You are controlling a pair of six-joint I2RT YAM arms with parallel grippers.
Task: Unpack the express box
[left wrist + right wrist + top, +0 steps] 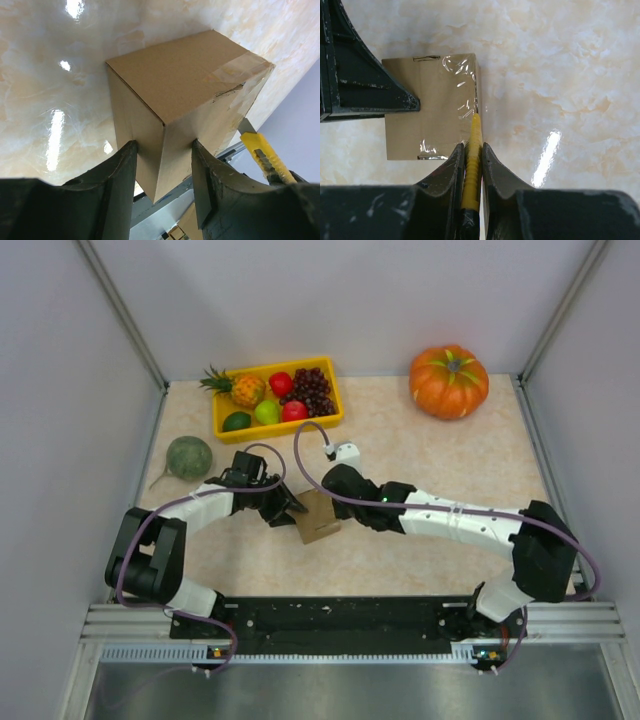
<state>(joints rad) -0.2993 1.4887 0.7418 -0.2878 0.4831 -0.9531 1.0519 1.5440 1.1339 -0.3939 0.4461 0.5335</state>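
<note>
The pale, marbled beige worktop (450, 470) carries a yellow tray (280, 428) at the far left, an orange pumpkin (449, 381) at the far right, a green melon (188, 457) by the left edge, and the express box (318, 517) near the middle.

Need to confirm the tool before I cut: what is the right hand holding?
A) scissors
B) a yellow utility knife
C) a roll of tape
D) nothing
B: the right hand is shut on a yellow utility knife, its tip at the taped edge of the express box, which the left hand grips.
</note>
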